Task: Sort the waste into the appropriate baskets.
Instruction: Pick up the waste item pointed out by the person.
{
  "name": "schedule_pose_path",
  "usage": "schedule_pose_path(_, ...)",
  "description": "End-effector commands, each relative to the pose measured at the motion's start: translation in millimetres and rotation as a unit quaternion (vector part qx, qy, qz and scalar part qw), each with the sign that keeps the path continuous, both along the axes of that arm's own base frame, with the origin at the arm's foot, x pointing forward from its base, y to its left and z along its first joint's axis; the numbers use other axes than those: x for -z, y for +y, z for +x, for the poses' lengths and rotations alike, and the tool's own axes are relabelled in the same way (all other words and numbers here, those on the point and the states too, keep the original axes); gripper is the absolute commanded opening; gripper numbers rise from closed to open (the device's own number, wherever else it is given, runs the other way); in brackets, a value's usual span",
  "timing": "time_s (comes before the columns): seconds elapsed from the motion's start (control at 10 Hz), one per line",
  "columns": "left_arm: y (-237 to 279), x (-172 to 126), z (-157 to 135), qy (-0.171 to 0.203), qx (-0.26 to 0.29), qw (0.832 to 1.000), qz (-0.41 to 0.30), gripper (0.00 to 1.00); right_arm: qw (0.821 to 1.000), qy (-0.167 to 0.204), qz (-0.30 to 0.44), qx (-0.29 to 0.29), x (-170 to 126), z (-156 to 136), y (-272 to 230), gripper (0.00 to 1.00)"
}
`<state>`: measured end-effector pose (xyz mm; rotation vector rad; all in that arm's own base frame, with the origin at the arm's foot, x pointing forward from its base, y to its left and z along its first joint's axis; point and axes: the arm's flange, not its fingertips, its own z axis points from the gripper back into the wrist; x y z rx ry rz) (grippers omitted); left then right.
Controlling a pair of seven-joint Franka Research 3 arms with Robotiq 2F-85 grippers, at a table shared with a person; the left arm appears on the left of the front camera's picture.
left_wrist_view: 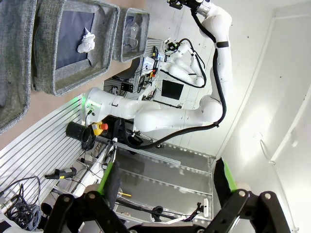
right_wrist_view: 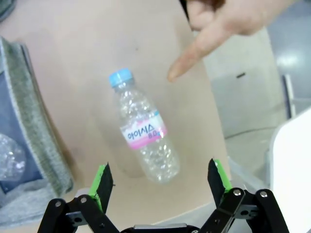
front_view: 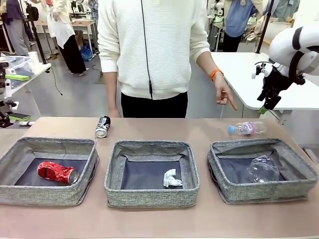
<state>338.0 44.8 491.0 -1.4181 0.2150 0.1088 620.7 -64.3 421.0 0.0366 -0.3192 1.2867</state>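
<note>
Three grey baskets stand in a row: left, middle, right. A crushed red can lies in the left one, a white paper wad in the middle one, a clear cup in the right one. A clear bottle with a pink label lies on the table behind the right basket, and a person's finger points at it. A black-and-silver can lies behind the gap between the left and middle baskets. My right gripper hangs open above the bottle. My left gripper is open and holds nothing.
The person stands at the far side with a hand lowered near the bottle. The table's right edge runs close beside the bottle. In the left wrist view the middle basket with the paper wad shows far off.
</note>
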Motion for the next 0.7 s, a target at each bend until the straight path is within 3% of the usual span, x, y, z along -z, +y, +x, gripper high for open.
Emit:
schedule_pose_path(0.0, -1, -4, -2, 0.003, -0.001, 1.0, -0.008, 1.0, 0.996, -0.019, -0.034, -0.079, 14, 22, 0, 1.0)
schedule_pose_path(0.1, -1, -4, -2, 0.003, -0.001, 1.0, -0.008, 1.0, 0.996, 0.014, -0.043, -0.08, 23, 30, 0, 1.0)
schedule_pose_path(0.3, -1, -4, -2, 0.003, -0.001, 1.0, -0.008, 1.0, 0.992, 0.04, -0.021, -0.122, 35, 32, 2, 1.0)
schedule_pose_path(0.6, -1, -4, -2, 0.003, -0.001, 1.0, -0.008, 1.0, 0.985, 0.104, -0.019, -0.132, 57, 30, 16, 1.0)
